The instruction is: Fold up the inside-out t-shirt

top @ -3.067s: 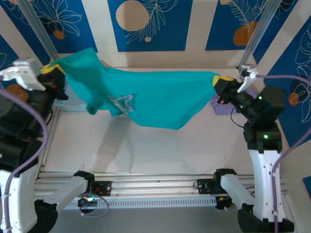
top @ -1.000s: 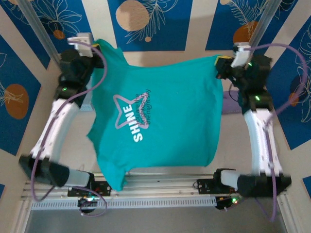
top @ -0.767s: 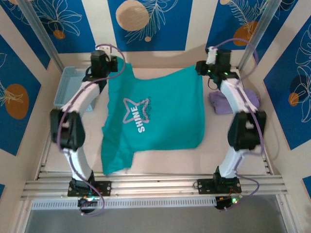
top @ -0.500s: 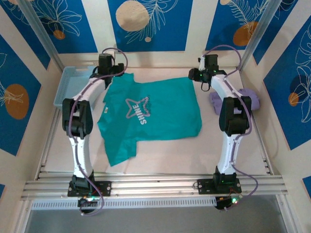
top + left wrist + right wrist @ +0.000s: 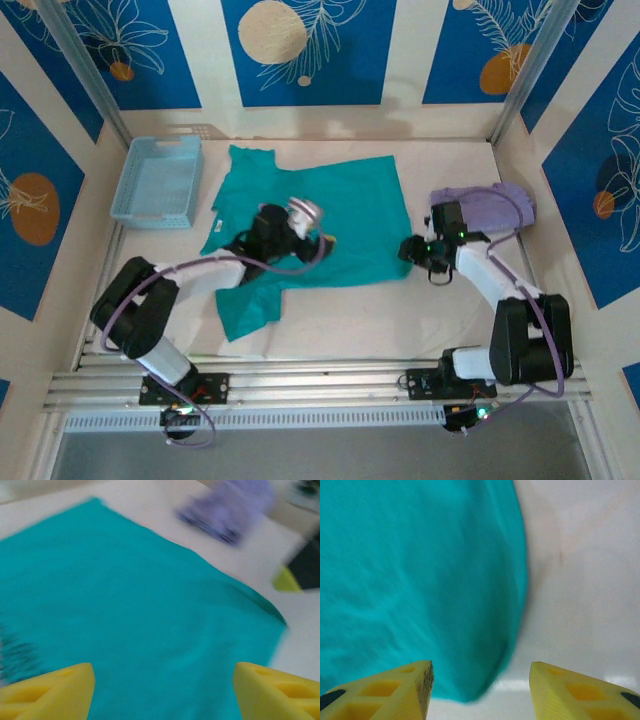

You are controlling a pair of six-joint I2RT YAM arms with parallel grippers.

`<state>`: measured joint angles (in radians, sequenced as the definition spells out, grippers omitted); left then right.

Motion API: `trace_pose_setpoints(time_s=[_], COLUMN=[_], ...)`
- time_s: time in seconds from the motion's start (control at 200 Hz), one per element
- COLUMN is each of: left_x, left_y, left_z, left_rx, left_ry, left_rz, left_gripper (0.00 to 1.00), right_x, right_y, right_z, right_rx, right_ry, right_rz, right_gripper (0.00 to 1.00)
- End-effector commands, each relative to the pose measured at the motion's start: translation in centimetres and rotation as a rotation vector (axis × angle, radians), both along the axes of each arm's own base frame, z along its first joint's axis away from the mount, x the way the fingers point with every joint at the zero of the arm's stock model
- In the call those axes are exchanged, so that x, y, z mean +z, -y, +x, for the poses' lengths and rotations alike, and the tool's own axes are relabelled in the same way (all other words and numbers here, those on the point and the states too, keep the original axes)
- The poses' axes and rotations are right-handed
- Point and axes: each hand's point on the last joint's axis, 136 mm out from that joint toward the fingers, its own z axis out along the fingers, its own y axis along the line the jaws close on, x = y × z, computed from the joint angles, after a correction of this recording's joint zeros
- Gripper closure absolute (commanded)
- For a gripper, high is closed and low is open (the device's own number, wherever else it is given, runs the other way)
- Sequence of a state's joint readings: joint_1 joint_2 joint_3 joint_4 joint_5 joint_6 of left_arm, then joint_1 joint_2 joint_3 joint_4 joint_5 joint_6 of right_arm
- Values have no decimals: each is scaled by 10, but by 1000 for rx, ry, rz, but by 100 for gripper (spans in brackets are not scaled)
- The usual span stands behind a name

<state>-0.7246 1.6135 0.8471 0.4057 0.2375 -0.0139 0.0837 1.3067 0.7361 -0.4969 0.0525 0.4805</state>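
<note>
Pale blue basket — just beside teal t-shirt

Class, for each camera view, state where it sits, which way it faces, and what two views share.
Top external: overhead behind bases, facing down on table; left arm, right arm show.
Left wrist: low over t-shirt, facing lavender garment; open left gripper below.
Right wrist: facing down at t-shirt's edge; open right gripper below.
Shared by all: t-shirt.

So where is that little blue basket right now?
From the overhead camera, the blue basket sits at the far left corner of the table, just left of the spread teal t-shirt.
</note>
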Motion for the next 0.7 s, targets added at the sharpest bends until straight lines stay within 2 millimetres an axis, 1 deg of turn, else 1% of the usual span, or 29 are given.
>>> trace_pose_setpoints(time_s=[0.0, 0.055, 0.115, 0.175, 0.22, 0.35, 0.43, 0.54, 0.62, 0.695], left_x=[-14, -27, -43, -61, -71, -90, -99, -113, -120, -120], left_y=[38, 54, 68, 76, 82, 100, 110, 120, 125, 129], left_z=[-31, -42, -47, -45, -44, -44, -44, -42, -38, -38], left_rx=[-220, -270, -306, -317, -323, -354, -369, -389, -385, -385], left_ry=[204, 222, 238, 243, 247, 239, 232, 215, 205, 189], left_rz=[125, 170, 240, 314, 353, 401, 423, 446, 453, 442], left_gripper=[28, 28, 28, 28, 28, 29, 29, 34, 41, 50], right_x=[-4, -11, -19, -25, -28, -37, -41, -43, -40, -32], right_y=[-4, -3, -2, -1, -1, -1, -2, -4, -4, -4], right_z=[-7, -5, 0, 6, 10, 19, 23, 27, 28, 29], right_rx=[-88, -100, -112, -117, -123, -124, -119, -105, -92, -75], right_ry=[-14, -35, -50, -58, -60, -68, -68, -59, -43, -18], right_rz=[86, 106, 121, 134, 146, 158, 165, 172, 168, 165], right_gripper=[48, 50, 50, 52, 53, 56, 62, 76, 85, 91])
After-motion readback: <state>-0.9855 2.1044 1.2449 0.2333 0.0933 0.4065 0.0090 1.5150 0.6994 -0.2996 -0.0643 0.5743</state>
